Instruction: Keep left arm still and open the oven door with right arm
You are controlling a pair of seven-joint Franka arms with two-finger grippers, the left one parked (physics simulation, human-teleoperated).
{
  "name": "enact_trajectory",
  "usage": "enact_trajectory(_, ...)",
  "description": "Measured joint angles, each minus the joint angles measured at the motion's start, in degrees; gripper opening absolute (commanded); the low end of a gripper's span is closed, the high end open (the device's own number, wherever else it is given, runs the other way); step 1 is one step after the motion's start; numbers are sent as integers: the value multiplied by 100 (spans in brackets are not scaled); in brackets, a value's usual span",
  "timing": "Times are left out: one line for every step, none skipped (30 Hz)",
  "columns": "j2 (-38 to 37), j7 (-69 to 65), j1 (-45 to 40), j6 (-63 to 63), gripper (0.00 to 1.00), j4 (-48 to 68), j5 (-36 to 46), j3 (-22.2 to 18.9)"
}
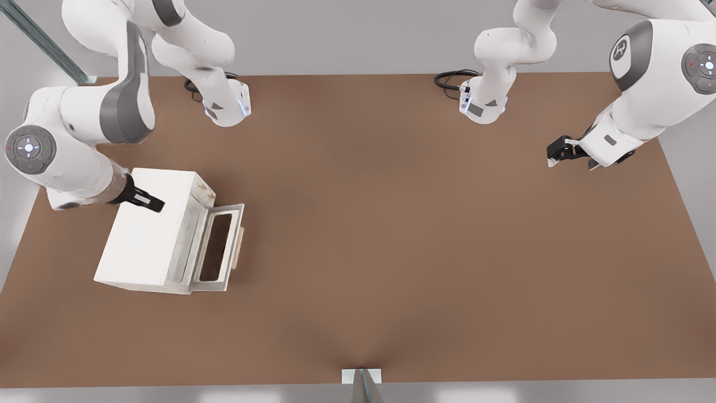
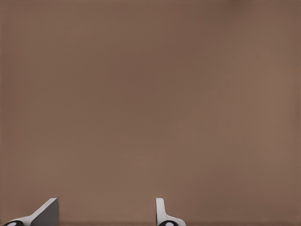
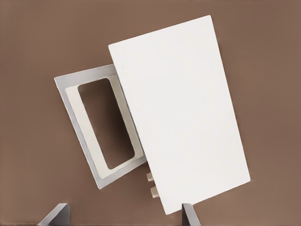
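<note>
Front view shows the oven door [image 1: 217,246] already swung partly down from the oven [image 1: 148,235], near the worktop [image 1: 419,252] edge on the front view's left. Opening looks mostly done. The gripper [image 1: 146,201] hovers above the oven top, fingers [image 3: 190,214] spread and empty, with open worktop beyond the door.

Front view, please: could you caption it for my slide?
Gripper above the white oven, whose oven door hangs open.
</note>
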Motion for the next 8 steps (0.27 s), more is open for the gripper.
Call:
enact_trajectory(-72,-135,-11,66,100,-43,80,1)
enact_trajectory(-119,-263,-6,125,100,-83,143,-1)
enact_trajectory(-149,-384,-1,179,100,-118,191,-1)
enact_trajectory(-165,-498,-1,227,100,-139,228,-2)
enact_trajectory(-172,-606,-5,274,100,-153,255,-2)
enact_trajectory(-176,-708,-8,314,100,-164,276,-2)
enact_trajectory(-178,-805,-12,348,100,-170,291,-3)
enact_trajectory(-179,-897,-15,377,100,-173,302,-3)
